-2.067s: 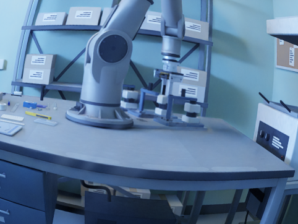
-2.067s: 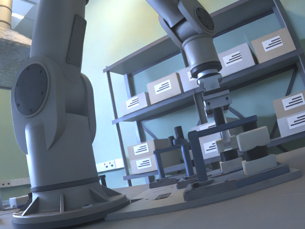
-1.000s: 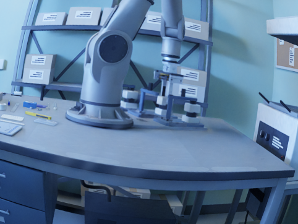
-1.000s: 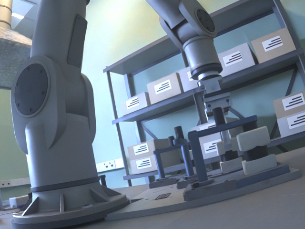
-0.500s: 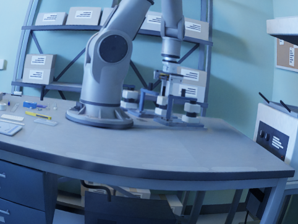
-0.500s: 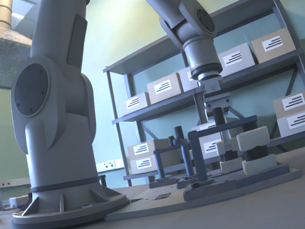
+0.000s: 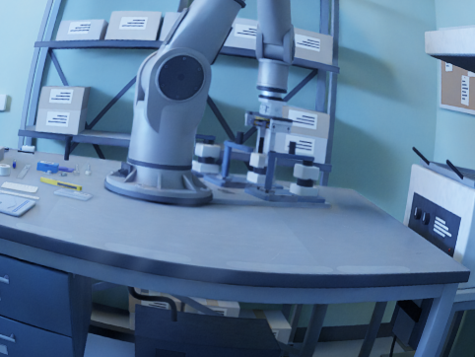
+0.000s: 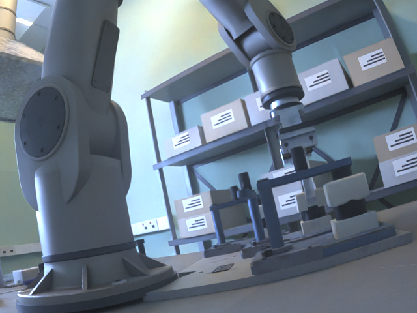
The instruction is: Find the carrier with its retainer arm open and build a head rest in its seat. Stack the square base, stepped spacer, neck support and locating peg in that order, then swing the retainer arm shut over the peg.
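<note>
My gripper [image 7: 261, 140] [image 8: 299, 158] hangs straight down over the middle carrier [image 7: 256, 170] behind the arm's base, and my fingers reach down to the pale neck support [image 7: 256, 160] stacked there. Three blue carriers stand in a row: a left one [image 7: 207, 158], the middle one, and a right one [image 7: 305, 178] [image 8: 350, 205], each with a pale base, dark spacer and pale support. A blue retainer arm [image 8: 303, 172] crosses in front of my fingers in the second side camera. The seat under the neck support is hidden.
Behind the carriers stands a metal shelf rack [image 7: 305, 123] with labelled boxes. The arm's broad base [image 7: 157, 185] sits left of the carriers. Small tools [image 7: 59, 183] lie at the table's left end, and a white machine [image 7: 438, 217] stands past the right edge.
</note>
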Controlling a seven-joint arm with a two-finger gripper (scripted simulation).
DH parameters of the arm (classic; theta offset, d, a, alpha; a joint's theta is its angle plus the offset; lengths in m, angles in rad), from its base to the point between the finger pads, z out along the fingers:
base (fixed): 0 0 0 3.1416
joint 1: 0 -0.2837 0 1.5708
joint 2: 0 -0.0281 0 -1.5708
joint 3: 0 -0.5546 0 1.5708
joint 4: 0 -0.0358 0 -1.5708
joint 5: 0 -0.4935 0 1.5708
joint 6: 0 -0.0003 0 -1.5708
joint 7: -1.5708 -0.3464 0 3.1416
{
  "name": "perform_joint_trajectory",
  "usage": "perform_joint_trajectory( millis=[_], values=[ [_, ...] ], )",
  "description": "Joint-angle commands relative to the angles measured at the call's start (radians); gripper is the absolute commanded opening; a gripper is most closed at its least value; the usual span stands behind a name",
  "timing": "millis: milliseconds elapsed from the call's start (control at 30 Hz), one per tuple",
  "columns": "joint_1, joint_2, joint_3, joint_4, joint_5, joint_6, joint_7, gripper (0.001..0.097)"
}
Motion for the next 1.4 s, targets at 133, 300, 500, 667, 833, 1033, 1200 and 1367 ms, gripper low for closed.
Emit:
perform_joint_trajectory(
  millis=[133, 300, 500, 667, 833, 1033, 1200, 1367],
  values=[
    [0.0, 0.0, 0.0, 0.0, 0.0, 0.0, 0.0, 0.0595],
    [0.0, 0.0, 0.0, 0.0, 0.0, 0.0, 0.0, 0.0695],
    [0.0, 0.0, 0.0, 0.0, 0.0, 0.0, 0.0, 0.0695],
    [0.0, 0.0, 0.0, 0.0, 0.0, 0.0, 0.0, 0.0695],
    [0.002, -0.002, -0.001, -0.001, -0.002, 0.002, 0.002, 0.0695],
    [0.018, -0.023, -0.015, -0.01, -0.029, 0.025, 0.027, 0.0695],
    [0.044, -0.059, -0.036, -0.026, -0.072, 0.064, 0.068, 0.0695],
    [0.074, -0.102, -0.057, -0.048, -0.124, 0.114, 0.118, 0.0695]
  ],
)
